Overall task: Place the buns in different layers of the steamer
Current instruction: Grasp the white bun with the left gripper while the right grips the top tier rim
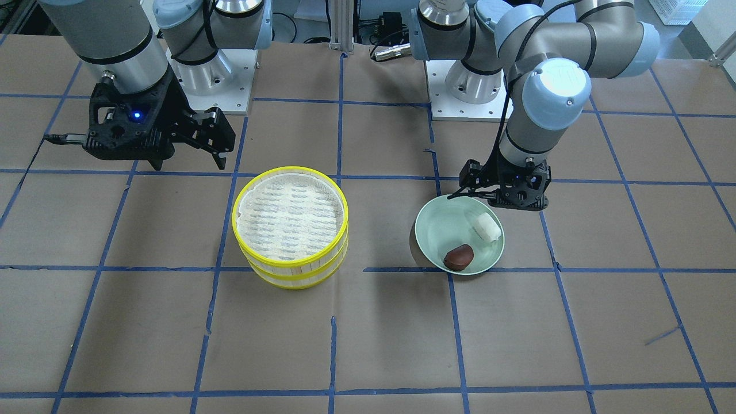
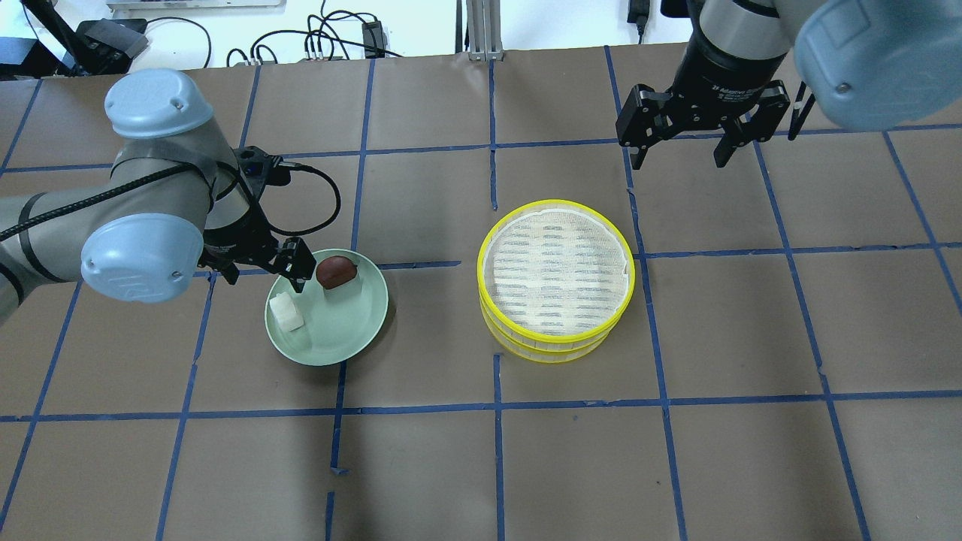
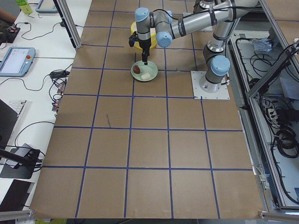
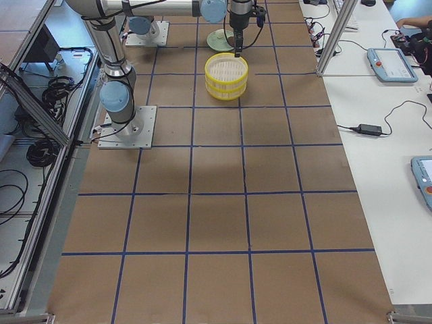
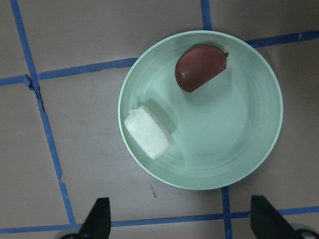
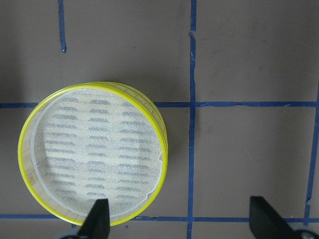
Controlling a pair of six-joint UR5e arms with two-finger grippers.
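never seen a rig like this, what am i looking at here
This is a robot with two arms at a brown table, each ending in a two-finger claw. One picture looks down from behind it, one faces it from across the table, two look along the table from its ends, two come from wrist cameras. On the table are a green plate with a white bun and a brown bun, and apart from it a yellow-rimmed steamer, two stacked tiers, top empty. The left claw hangs open by the plate's edge; the right claw is open near the steamer. Neither holds anything.
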